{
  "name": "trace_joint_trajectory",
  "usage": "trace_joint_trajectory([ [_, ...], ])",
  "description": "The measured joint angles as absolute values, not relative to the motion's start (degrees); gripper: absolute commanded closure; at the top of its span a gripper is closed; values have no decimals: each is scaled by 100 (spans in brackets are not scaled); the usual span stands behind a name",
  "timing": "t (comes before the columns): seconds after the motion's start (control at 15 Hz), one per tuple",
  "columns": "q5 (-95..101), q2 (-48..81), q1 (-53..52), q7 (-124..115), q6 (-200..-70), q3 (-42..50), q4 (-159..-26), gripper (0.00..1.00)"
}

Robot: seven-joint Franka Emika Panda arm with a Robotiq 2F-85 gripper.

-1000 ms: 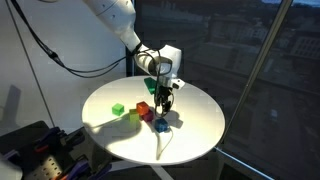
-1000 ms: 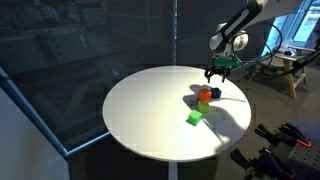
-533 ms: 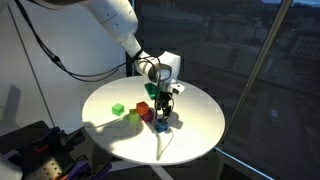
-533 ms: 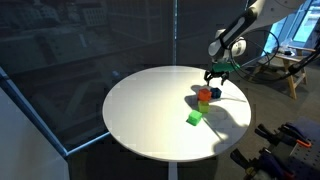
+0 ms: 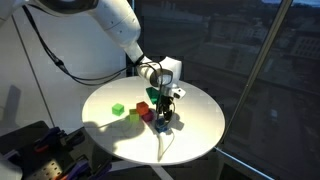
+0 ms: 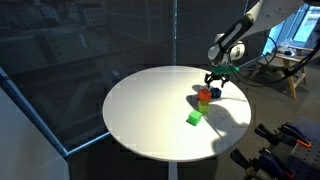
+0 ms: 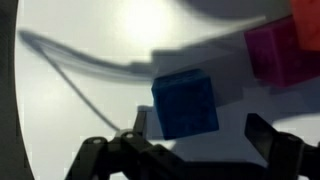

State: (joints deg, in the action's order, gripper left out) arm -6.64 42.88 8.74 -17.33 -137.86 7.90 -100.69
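Between the fingers (image 7: 140, 120), wrist view: pincer (image 7: 200, 125) spread wide, gripping nothing. Blue cube (image 7: 185, 105) lies on the white table (image 7: 80, 130) inside the gap, no contact visible.

Risk, as judged: the cube is not centred. It lies closer to the finger on the left of the wrist view, and its faces look slightly turned against the line of the jaws. If the jaws closed like this, the left finger would likely meet it first and could shove or twist it rather than seat it squarely.

Second risk: a magenta cube (image 7: 275, 55) lies just beside the blue one, far right, with a red cube (image 7: 307, 20) on top of it. The right-hand finger has little room there and could nudge them. A thin shadow (image 7: 80, 65) runs across the table to the far left and cannot catch on a finger.

Exterior views: pincer (image 5: 162, 113) hangs just above the blue cube (image 5: 160, 126), pointing down; whether it is low enough to straddle the cube cannot be told. The other view shows the same (image 6: 214, 82).

Farther off: green cube (image 5: 118, 109) well apart, alone.
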Motion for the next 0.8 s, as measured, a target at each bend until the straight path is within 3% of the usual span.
trace_joint_trajectory([
  [0.8, -664, 4422, 911, -1694, -13786, 840, -9994, 0],
])
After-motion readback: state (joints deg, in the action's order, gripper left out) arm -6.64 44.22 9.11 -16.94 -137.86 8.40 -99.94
